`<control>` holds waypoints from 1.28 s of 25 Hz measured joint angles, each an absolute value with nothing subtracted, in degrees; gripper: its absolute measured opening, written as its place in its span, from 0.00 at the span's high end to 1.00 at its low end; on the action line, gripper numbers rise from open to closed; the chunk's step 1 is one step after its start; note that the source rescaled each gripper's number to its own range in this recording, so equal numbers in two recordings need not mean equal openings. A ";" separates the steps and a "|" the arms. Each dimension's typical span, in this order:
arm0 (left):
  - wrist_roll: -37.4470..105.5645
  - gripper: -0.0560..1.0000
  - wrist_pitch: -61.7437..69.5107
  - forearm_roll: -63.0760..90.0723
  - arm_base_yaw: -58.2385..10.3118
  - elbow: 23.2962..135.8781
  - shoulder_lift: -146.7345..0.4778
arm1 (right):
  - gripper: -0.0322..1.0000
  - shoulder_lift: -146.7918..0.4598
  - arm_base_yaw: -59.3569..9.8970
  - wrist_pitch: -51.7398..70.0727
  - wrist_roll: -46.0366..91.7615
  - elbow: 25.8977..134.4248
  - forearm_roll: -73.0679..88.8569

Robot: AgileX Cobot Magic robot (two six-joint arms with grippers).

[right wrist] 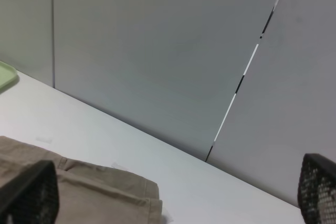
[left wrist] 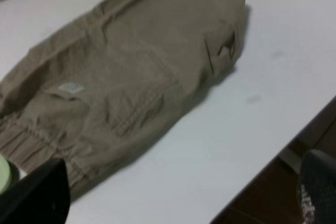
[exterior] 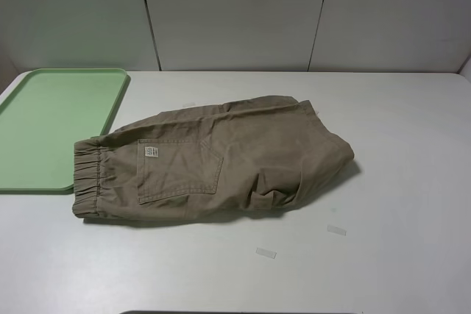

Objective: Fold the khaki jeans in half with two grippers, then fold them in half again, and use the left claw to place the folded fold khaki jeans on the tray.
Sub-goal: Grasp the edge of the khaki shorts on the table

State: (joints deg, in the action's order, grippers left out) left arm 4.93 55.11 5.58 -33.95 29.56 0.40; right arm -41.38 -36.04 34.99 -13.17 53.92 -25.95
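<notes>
The khaki jeans (exterior: 221, 159) are tan shorts lying flat on the white table, folded lengthwise with a patch pocket and a small label facing up. Their gathered waistband (exterior: 90, 178) lies against the near right corner of the pale-green tray (exterior: 51, 126) at the left. The shorts also show in the left wrist view (left wrist: 126, 82) and, as an edge, in the right wrist view (right wrist: 84, 195). Neither gripper shows in the exterior view. The left gripper (left wrist: 176, 203) is held up off the near side of the shorts with its jaws wide apart and empty. The right gripper (right wrist: 173, 198) is open and empty, well away from the shorts.
Two small pieces of clear tape (exterior: 266, 253) lie on the table in front of the shorts. Grey wall panels (exterior: 235, 12) stand behind the table. The table's front edge (left wrist: 273, 156) shows in the left wrist view.
</notes>
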 joint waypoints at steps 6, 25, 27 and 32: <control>3.43 0.09 58.27 2.35 -33.95 29.43 0.40 | 0.01 -41.38 -36.04 34.94 -13.17 53.92 -25.77; -1.92 0.09 60.26 -1.21 -33.95 28.31 0.46 | 0.01 -41.38 -36.04 34.88 -13.17 53.92 -25.18; -1.92 0.09 60.26 -1.21 -33.95 28.31 0.46 | 0.01 -41.38 -36.04 34.88 -13.17 53.92 -25.14; -1.92 0.09 60.26 -1.35 -31.10 28.31 0.46 | 0.01 -41.38 -36.04 34.88 -13.17 53.92 -24.94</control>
State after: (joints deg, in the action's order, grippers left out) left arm -1.92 60.26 -1.35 -31.10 28.31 0.46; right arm -41.38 -36.04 34.88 -13.17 53.92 -24.94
